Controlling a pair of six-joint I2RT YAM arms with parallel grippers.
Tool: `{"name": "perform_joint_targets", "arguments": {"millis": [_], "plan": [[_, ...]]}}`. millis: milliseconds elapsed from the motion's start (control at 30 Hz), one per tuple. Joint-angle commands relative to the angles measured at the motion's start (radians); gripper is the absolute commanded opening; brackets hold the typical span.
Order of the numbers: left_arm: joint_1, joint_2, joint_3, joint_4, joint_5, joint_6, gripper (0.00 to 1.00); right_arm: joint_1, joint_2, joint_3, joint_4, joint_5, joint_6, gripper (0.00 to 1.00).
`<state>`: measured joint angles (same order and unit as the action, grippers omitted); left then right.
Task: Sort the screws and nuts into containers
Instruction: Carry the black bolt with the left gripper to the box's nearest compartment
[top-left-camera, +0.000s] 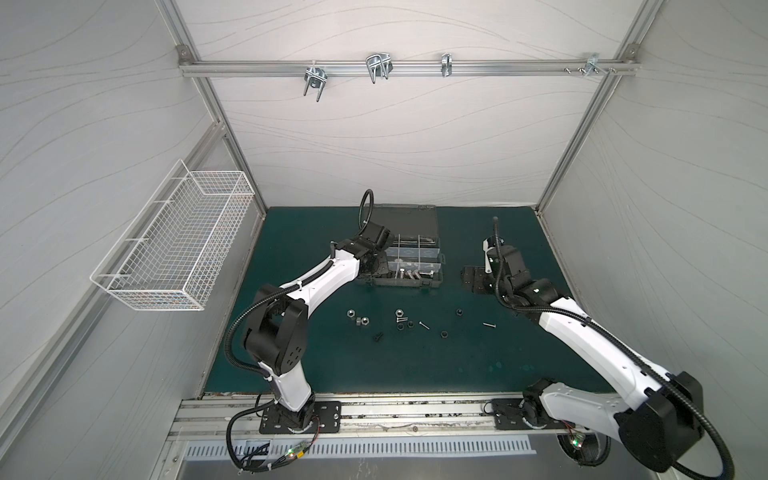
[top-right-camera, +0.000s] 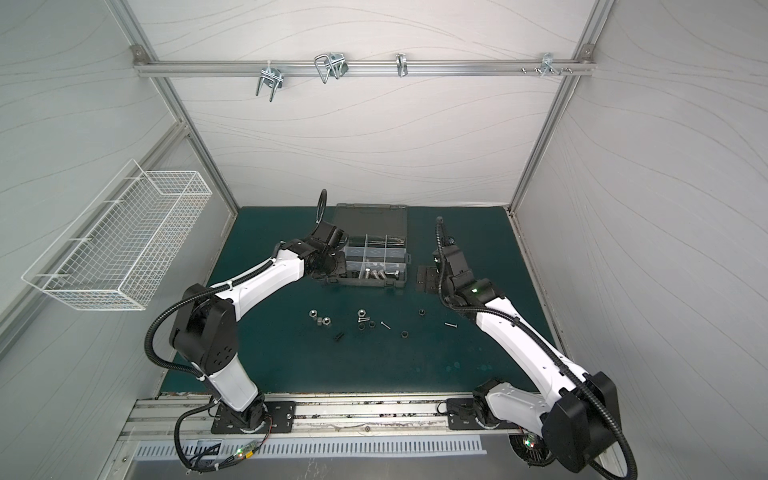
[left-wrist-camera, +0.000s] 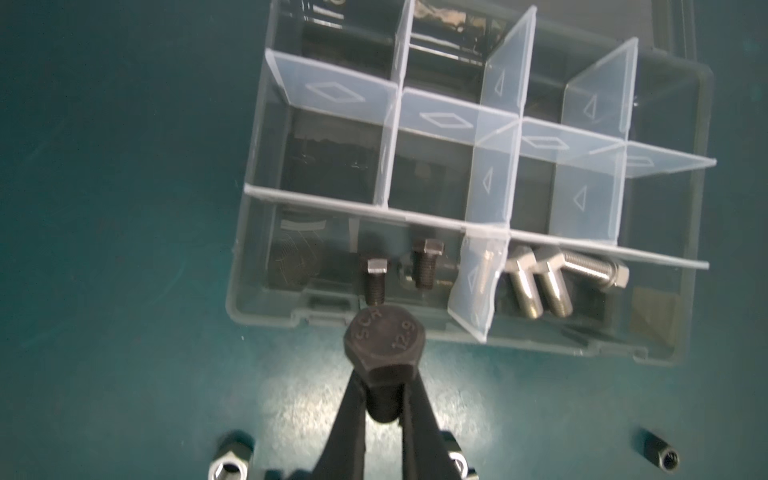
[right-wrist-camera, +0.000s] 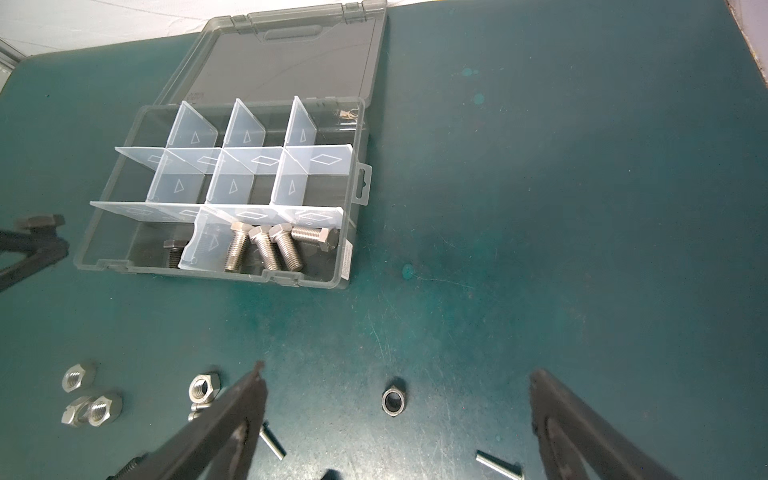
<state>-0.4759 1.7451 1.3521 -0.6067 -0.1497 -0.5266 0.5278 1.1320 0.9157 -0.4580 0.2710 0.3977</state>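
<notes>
Now, the organizer case (right-wrist-camera: 208, 272) sits open on the bench (right-wrist-camera: 561, 208), its lid (right-wrist-camera: 291, 62) laid flat on the far side. Clear dividers (right-wrist-camera: 249, 160) cut the case into rows of compartments.

In the near row, the right compartment holds four silver hex bolts (right-wrist-camera: 264, 249). Three lie side by side, heads toward the far side and threaded ends toward the near wall. The fourth lies across on their right side, its long axis left to right, head to the right. The compartment just left of it holds two black bolts (left-wrist-camera: 426, 264), each with head far and shank near. In the far row something shiny shows at the right end, too small for me to name.

My left end effector (left-wrist-camera: 384, 374) is closed on the held black bolt (left-wrist-camera: 384, 336). I hold it above the bench just outside the near left corner of the case, not in any compartment. Its long axis runs across my fingers (left-wrist-camera: 349, 415): the shank points down between them and the hexagonal head sticks up above the tips.

My right end effector (right-wrist-camera: 397, 372) stands wide open with nothing between its tips, over the bench to the right of the case. On the near side of the case, apart from it, silver nuts (right-wrist-camera: 203, 386), black ring nuts (right-wrist-camera: 394, 401) and thin silver screws (right-wrist-camera: 272, 442) lie loose on the bench.
</notes>
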Motion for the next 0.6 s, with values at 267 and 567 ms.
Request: {"name": "perform_joint_targets", "arguments": {"millis": [267,567], "plan": [[0.058,0.123,0.112,-0.041,-0.005,0.059,0.07,-0.008,-0.018,0.008,-0.028,-0.013,0.031,0.99],[0.077,0.167,0.111,-0.047,-0.001,0.060,0.10,-0.008,-0.009,0.009,-0.027,-0.021,0.037,0.99]]}}
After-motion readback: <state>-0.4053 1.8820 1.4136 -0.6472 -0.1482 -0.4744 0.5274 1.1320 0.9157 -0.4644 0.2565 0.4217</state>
